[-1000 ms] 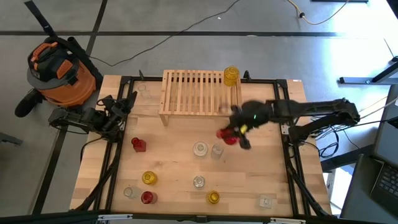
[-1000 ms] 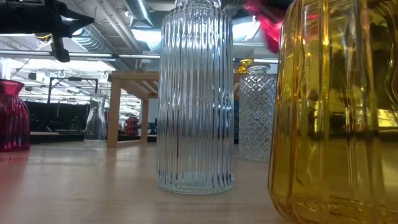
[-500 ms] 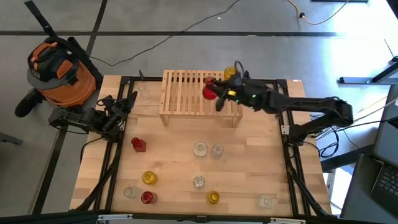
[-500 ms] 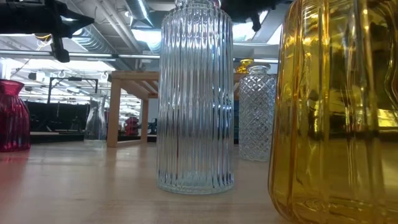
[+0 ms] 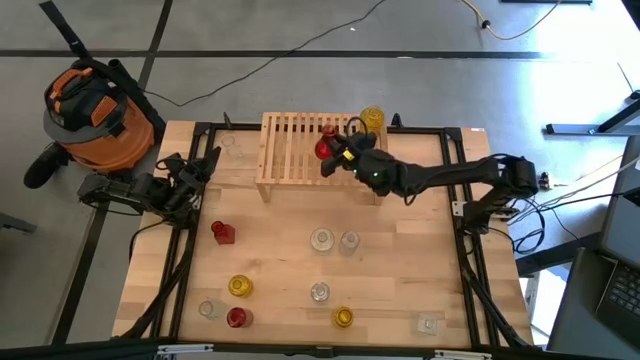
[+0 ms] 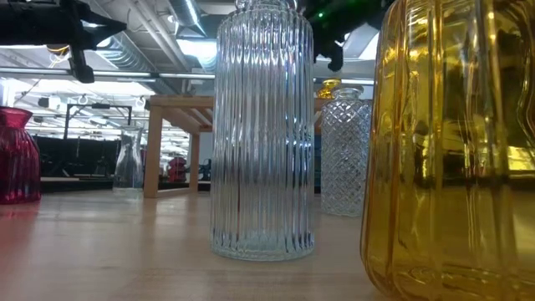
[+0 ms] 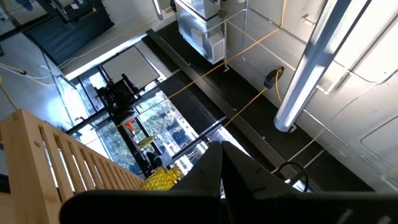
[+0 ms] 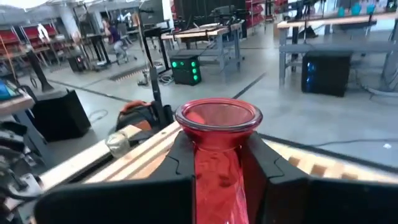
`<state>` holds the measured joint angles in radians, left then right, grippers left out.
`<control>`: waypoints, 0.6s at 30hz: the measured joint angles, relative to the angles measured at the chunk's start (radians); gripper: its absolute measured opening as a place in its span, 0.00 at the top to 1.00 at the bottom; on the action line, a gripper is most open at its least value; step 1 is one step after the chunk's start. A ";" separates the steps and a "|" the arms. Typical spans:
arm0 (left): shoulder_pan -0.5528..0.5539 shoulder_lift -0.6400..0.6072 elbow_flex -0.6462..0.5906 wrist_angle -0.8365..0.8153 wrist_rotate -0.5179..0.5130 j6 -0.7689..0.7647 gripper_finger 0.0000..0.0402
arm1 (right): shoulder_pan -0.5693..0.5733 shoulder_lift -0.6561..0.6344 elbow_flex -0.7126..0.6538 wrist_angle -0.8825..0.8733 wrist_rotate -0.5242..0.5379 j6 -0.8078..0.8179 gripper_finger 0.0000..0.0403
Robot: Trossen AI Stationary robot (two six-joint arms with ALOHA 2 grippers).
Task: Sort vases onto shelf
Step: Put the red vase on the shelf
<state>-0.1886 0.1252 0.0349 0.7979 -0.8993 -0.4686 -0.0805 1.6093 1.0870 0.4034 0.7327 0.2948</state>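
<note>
My right gripper (image 5: pixel 333 155) is over the right part of the light-wood shelf (image 5: pixel 295 150), shut on a red vase (image 5: pixel 323 148). In the right wrist view the vase's round rim (image 8: pixel 217 117) rises between my fingers, with the shelf's slats (image 8: pixel 143 152) below it. A yellow vase (image 5: pixel 372 120) stands on the shelf's far right corner. Several red, yellow and clear vases stand on the tabletop, among them a red one (image 5: pixel 222 232) and two clear ones (image 5: pixel 320 239) (image 5: pixel 348 241). My left gripper (image 5: pixel 205 165) waits shut at the table's left edge. My right gripper pinches the red vase's neck (image 8: pixel 216 155) just below the rim, one finger (image 8: pixel 180 165) on each side. The fingers reach in from the table's right side. The vase stands about upright over the slats; whether its base touches them, I cannot tell.
Near the table's front edge stand a ribbed clear vase (image 6: pixel 262 125) and a yellow vase (image 6: pixel 451 150), with a diamond-cut clear vase (image 6: pixel 344 150) farther back. A clear vase (image 5: pixel 231 145) stands left of the shelf. An orange vacuum cleaner (image 5: pixel 95 115) sits on the floor beyond the left corner.
My right gripper has carried the red vase up from the middle of the table toward the far edge, then a little to the left over the shelf's slats. The vase has stayed in the shut fingers throughout.
</note>
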 joint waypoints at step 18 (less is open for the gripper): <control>0.000 0.000 0.000 -0.001 0.025 0.000 1.00 | 0.015 0.040 0.001 -0.059 0.063 -0.038 0.77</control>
<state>-0.1886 0.1253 0.0349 0.7971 -0.8739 -0.4683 -0.0654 1.6489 1.0882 0.3442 0.7958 0.2565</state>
